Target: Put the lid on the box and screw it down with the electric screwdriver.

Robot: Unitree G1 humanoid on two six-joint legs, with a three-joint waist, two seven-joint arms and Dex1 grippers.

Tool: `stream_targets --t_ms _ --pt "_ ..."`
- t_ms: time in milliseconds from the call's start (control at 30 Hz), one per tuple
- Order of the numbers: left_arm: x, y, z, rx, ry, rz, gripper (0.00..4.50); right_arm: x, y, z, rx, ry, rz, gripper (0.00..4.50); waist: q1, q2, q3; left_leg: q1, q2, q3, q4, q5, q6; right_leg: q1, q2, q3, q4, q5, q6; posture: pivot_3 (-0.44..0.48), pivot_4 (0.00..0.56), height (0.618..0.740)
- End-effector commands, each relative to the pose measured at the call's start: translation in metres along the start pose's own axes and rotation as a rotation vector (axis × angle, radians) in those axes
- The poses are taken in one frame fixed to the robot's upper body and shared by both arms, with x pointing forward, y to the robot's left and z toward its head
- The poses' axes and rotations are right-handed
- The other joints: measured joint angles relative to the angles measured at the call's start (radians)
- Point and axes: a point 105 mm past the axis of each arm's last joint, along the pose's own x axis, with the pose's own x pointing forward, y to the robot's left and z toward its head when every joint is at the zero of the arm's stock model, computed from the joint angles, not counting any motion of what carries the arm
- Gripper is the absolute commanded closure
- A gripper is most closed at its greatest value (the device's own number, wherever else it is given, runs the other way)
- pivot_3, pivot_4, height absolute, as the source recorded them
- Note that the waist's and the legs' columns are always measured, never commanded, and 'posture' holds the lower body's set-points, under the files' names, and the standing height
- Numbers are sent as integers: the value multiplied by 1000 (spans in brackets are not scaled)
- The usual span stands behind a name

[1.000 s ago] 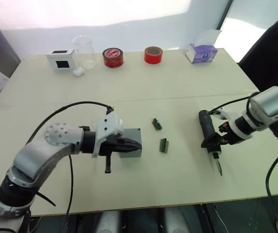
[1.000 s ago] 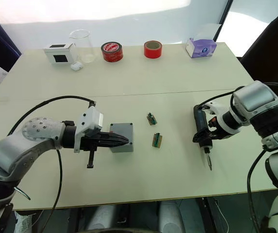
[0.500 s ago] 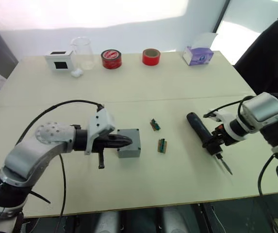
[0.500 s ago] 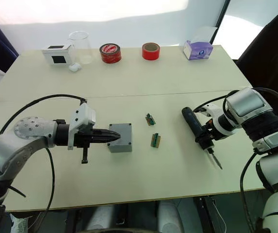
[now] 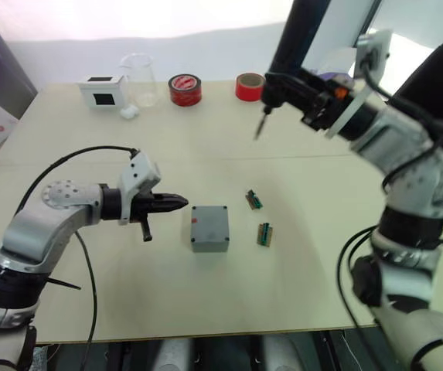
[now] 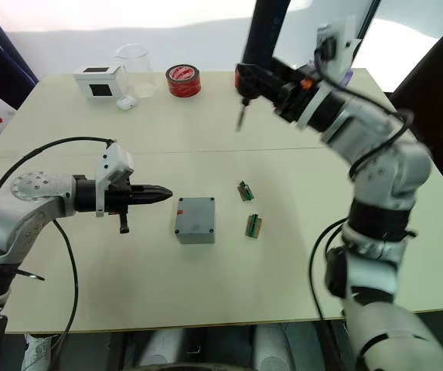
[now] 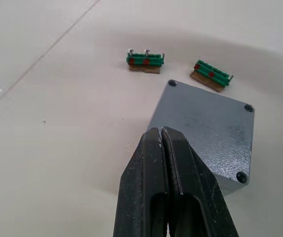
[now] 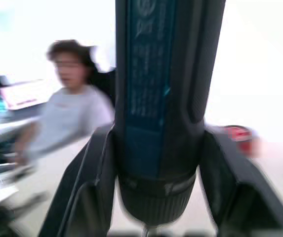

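The grey box (image 5: 209,244) sits mid-table with the lid (image 7: 205,123) lying flush on top, dark spots at its corners. My left gripper (image 5: 181,203) is shut with nothing in it, level just left of the box and clear of it; the wrist view has its tips (image 7: 160,131) over the lid's near edge. My right gripper (image 5: 284,86) is raised high over the far middle of the table, shut on the electric screwdriver (image 5: 298,31). The tool stands nearly upright with its thin bit (image 5: 260,126) pointing down. Both fingers clamp its blue-black barrel (image 8: 161,74).
Two green terminal blocks (image 5: 253,199) (image 5: 265,233) lie right of the box. Along the far edge stand a white box with a black window (image 5: 103,90), a glass beaker (image 5: 138,77) and two red tape rolls (image 5: 184,90) (image 5: 248,86). A person (image 8: 67,98) appears behind the screwdriver.
My right arm has lifted the screwdriver from low over the table's right side to high over the far middle. My left gripper has drawn back leftward off the box.
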Motion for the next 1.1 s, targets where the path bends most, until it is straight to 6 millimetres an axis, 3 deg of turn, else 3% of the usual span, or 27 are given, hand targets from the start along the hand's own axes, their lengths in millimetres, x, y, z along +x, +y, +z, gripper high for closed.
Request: stream_targets --t_ms 33,133,300,500,1100 --pt "7 -9 2 45 15 -23 4500 -1 22 4 -47 -75 10 2753 0 1 1 0 -1 0 1 -1 1 0 0 1 0 0 0 0 150 740" --pt "15 -11 -2 22 7 -37 4500 2 31 -16 -96 -37 15 2753 -3 1 1 1 -3 1 1 0 3 0 0 3 1 2 -2 0 150 740" --pt "28 -16 -4 -4 -12 -64 4500 1 37 -29 -114 -6 48 2753 -12 1 1 2 -1 0 0 2 1 -1 4 3 2 1 -1 0 150 740" --pt "40 -19 -34 -6 72 -61 4500 -9 38 -63 -107 82 50 2753 -26 1 1 3 0 0 -1 1 1 -1 5 3 2 1 -1 0 150 740" --pt "42 -17 -28 -23 62 -64 4500 1 39 -68 -119 38 32 2753 -24 1 1 3 3 0 -1 -1 4 -1 5 3 1 1 -1 0 150 740"
